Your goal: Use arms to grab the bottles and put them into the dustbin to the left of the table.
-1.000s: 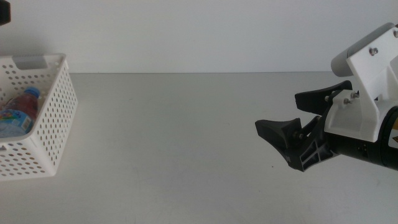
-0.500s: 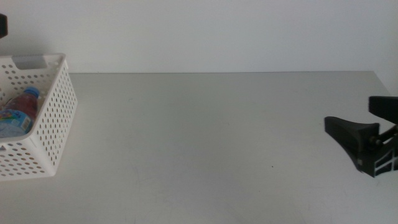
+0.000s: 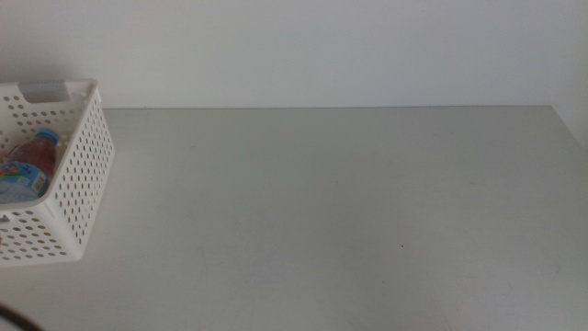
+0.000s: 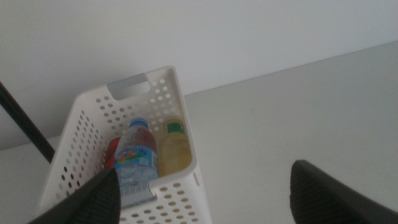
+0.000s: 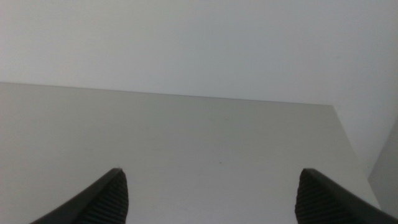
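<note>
Right arm gone from middle view since earlier frame. Table (image 3: pixel 331 202) bare; bottles in dustbin (image 3: pixel 87 165) at 9 o'clock. Left gripper (image 4: pixel 202 193), right gripper (image 5: pixel 211 193) wide open, empty. Task looks finished; next: park arms.

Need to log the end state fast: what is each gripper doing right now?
Left gripper: open, holding nothing, above the dustbin.
Right gripper: open, holding nothing, over the table.

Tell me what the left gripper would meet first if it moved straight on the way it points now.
Probably the dustbin: the open left gripper points at its near wall, above the bottles inside, though depth is unclear.
</note>
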